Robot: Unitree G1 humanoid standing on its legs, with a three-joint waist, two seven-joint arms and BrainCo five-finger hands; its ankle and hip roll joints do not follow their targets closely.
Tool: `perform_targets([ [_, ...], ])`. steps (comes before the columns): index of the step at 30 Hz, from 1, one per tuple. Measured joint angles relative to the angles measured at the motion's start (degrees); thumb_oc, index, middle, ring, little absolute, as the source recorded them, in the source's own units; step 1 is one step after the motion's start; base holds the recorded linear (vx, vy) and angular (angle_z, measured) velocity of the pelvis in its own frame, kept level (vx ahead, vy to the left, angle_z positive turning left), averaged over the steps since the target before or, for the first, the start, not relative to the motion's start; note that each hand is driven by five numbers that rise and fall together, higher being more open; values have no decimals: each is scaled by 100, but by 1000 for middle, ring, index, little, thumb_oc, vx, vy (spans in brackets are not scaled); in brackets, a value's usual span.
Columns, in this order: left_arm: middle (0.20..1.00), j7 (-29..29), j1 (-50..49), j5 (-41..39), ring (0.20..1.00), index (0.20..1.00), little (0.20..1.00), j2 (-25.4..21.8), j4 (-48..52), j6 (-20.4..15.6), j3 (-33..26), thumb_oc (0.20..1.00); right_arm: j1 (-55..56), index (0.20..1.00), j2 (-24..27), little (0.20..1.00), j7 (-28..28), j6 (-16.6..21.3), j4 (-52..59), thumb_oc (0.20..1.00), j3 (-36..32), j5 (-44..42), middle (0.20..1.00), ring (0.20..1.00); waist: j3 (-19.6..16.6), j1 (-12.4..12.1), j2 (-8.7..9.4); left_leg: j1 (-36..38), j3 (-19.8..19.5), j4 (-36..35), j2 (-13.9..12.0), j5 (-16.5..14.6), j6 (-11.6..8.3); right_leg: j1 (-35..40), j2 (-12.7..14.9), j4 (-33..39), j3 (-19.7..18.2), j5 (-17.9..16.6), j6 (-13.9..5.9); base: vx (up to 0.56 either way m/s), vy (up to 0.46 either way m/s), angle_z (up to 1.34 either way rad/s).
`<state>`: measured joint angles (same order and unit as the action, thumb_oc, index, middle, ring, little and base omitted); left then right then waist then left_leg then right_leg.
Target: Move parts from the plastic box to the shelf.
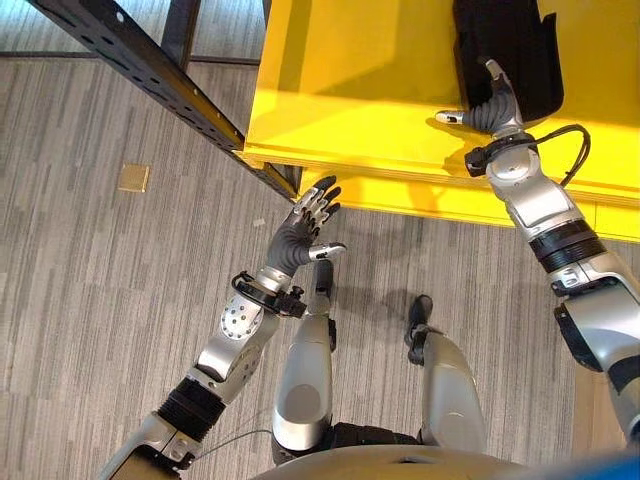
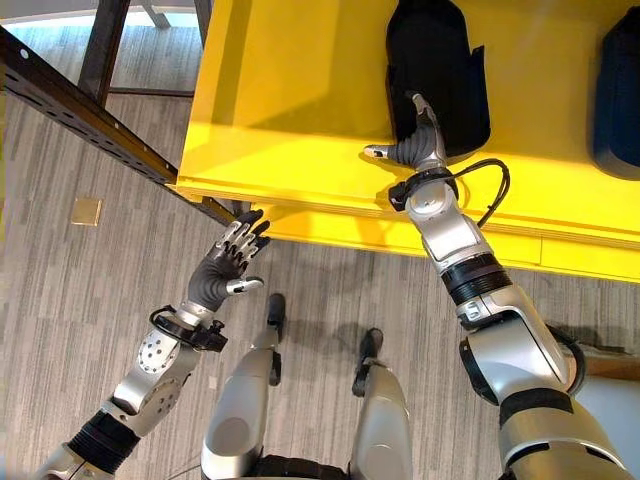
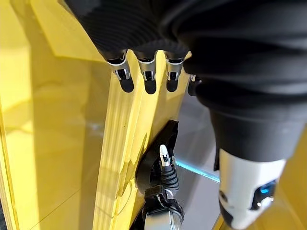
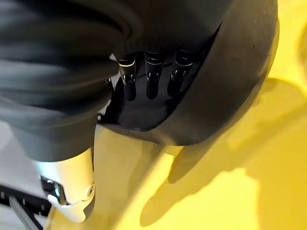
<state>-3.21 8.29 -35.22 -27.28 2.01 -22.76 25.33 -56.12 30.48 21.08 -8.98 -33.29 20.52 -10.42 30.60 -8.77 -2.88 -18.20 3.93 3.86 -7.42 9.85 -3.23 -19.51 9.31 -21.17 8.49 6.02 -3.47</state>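
Right hand (image 2: 418, 140) reaches into black part (image 2: 430, 60) lying on yellow tabletop (image 2: 290, 90); fingers straight, thumb splayed aside. Left hand (image 2: 225, 262) wide, empty, over floor (image 2: 90, 300) near tabletop edge.

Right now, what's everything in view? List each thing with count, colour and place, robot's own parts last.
Box: one, yellow, in front of the robot, raised above the floor.
Part: one, black, lying in the box at the right hand.
Second object: one, dark blue, at the box's far right edge, cut off by the view; too little shows to name it.
Shelf beam: one, dark metal with holes, running diagonally at the box's left.
Floor plate: one, brass-coloured square, set in the grey floor on the left.
Left hand: open, fingers spread, over the floor just short of the box's near edge.
Right hand: in the box, fingers straight and reaching into the part's hollow, thumb out to the side.
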Motion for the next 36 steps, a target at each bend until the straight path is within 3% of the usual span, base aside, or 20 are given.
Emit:
perform_targets([
  [6,1000,9,103,-1,1000,1000,1000,23,0,0,175,1000,-54,1000,-82,1000,192,273,-275,1000,-149,-240,1000,1000,-69,-15,-204,8,-8,0,28,1,1,0,28,-31,1,7,-10,0,0,0],
  [19,1000,99,97,-12,1000,1000,1000,99,-1,-18,181,1000,-168,1000,-134,1000,347,740,-779,1000,-345,-1016,1000,1000,-122,-12,-299,50,-13,6,76,1,11,15,81,-92,-1,23,-26,0,1,0],
  [24,1000,91,90,-18,1000,1000,1000,99,-2,-52,182,1000,-179,1000,-151,1000,195,835,-887,1000,-451,-1700,1000,1000,-124,-11,-303,135,-8,-15,76,0,10,87,82,-93,-7,44,-16,0,0,0],
  [36,1000,55,77,-27,1000,1000,1000,95,-116,-190,335,1000,-261,1000,-667,1000,143,1472,-1002,1000,-1150,-3958,1000,1000,-138,25,-349,157,11,-19,79,1,11,84,85,-115,-28,47,-18,0,0,0],
])
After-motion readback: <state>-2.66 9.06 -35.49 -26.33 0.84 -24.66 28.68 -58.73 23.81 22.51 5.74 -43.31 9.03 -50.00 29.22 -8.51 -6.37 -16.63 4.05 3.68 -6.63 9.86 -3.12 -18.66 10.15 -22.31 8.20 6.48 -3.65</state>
